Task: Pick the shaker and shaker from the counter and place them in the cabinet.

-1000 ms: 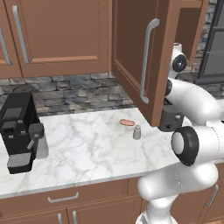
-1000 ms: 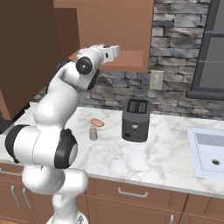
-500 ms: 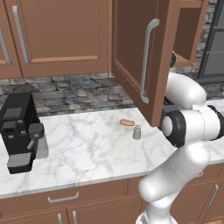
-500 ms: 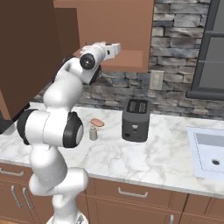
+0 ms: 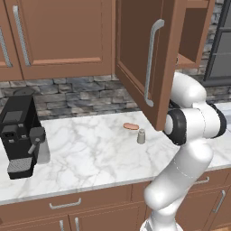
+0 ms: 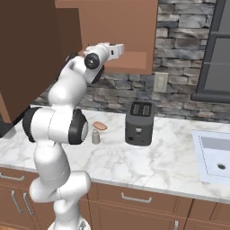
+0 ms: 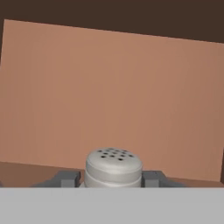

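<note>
I have the end effector (image 7: 113,178) clamped on one shaker (image 7: 113,168), fingers against both its sides, perforated top facing up. The shaker's long axis is upright, shelf just below it. In my judgement, the next move is a short forward advance. The second shaker (image 5: 141,136) stands upright on the worktop (image 5: 90,158), beside the sausage-shaped item (image 5: 131,126).
</note>
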